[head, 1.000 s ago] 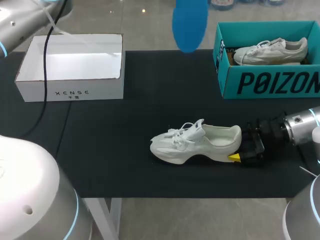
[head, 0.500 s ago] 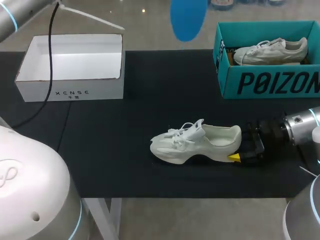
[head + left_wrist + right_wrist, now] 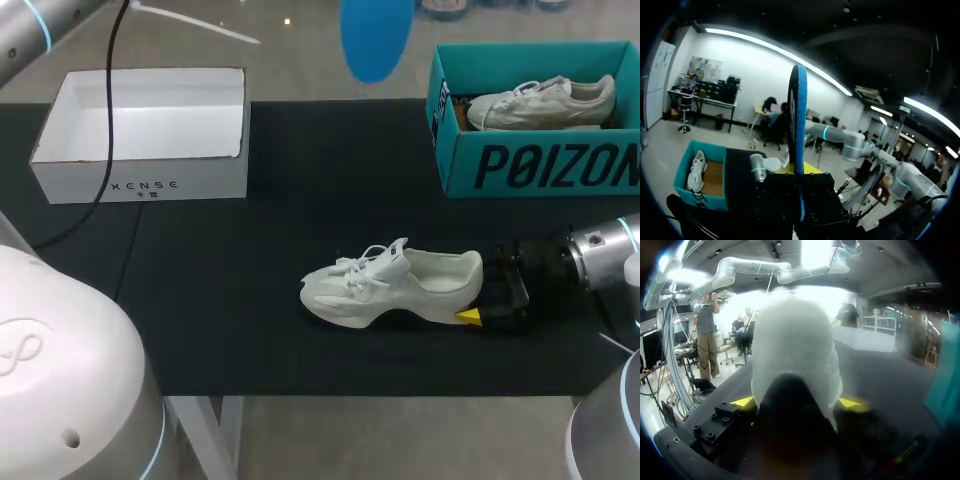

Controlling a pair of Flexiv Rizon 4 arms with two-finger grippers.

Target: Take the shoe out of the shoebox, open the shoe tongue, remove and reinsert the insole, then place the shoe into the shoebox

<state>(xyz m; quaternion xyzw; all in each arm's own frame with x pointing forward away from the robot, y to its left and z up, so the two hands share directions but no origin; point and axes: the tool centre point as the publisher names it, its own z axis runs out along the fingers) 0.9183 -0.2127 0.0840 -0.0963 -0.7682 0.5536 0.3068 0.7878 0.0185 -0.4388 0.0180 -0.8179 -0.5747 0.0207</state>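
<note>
Shoe: The white shoe (image 3: 390, 285) is pictured resting on its sole near the middle of the black counter (image 3: 220, 300), outside both boxes. Its toe is turned toward the left arm's side, its laces are loose and its tongue is lifted.

Right hand: The right hand (image 3: 797, 402) is closed on the shoe's heel, with one yellow tip pressed against each side. It is kept low at the counter, and the right arm (image 3: 600, 255) is seen coming in from the right edge.

Insole: The blue insole (image 3: 377, 40) is held aloft over the counter's far edge, upright on end and well apart from the shoe.

Left hand: The left hand (image 3: 799, 187) is clamped on the insole's lower end, and the insole is shown rising edge-on from between its fingers in the wrist view. The hand itself is not caught in the head view, where only the left arm (image 3: 40, 25) is glimpsed at the far left corner.

White box: An open white box (image 3: 140, 130) is set at the counter's far left, and a black cable (image 3: 105, 150) from the left arm is draped across it.

Teal box: An open teal box (image 3: 535, 150) is placed at the far right, with a second pale shoe (image 3: 540, 100) laid inside it.
</note>
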